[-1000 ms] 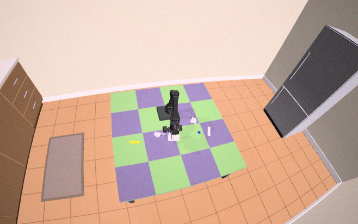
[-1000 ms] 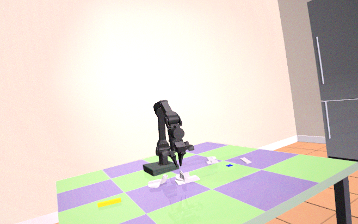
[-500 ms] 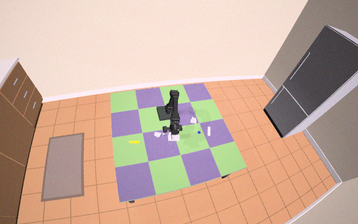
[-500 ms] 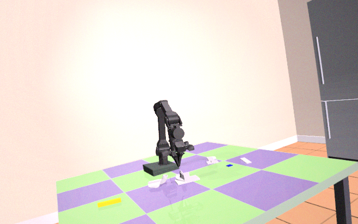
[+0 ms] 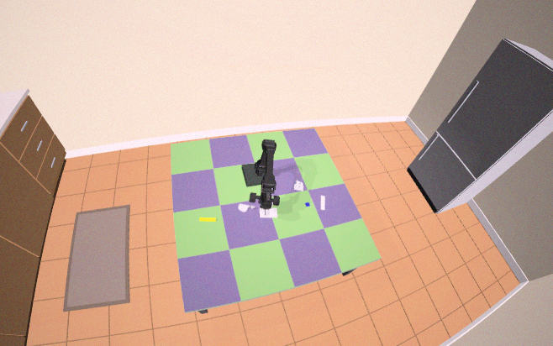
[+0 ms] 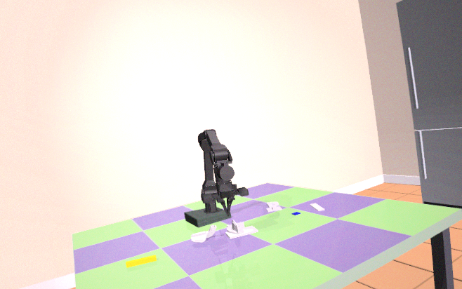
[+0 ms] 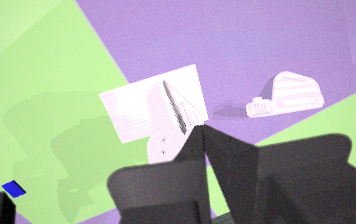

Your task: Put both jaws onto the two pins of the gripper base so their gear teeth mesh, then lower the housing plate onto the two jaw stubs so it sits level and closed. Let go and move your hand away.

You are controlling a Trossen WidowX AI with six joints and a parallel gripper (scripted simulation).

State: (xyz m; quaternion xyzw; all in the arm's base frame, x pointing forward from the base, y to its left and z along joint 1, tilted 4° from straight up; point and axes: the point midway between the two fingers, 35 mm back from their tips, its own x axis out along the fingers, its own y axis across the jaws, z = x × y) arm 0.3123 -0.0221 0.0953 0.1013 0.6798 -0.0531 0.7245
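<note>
The white gripper base [image 5: 273, 215] [image 6: 250, 231] [image 7: 122, 111] lies flat at the middle of the table. One white jaw [image 6: 237, 226] [image 7: 161, 102] stands tilted on it; its teeth and the pins cannot be made out. The other white jaw [image 5: 243, 207] [image 6: 199, 237] [image 7: 298, 95] lies on the purple square beside the base, toothed end towards it. A small white part [image 5: 298, 186] [image 6: 274, 207], apparently the housing plate, lies apart towards the back right. My gripper [image 6: 229, 215] [image 7: 200, 130] is shut and empty, its tips just above the base and the standing jaw.
A small blue block [image 5: 308, 204] [image 6: 295, 213] [image 7: 14, 189] and a white bar [image 5: 323, 202] [image 6: 317, 207] lie to the right. A yellow bar [image 5: 208, 219] [image 6: 141, 261] lies to the left. The arm's dark base block [image 5: 250, 178] [image 6: 201, 219] is behind the parts.
</note>
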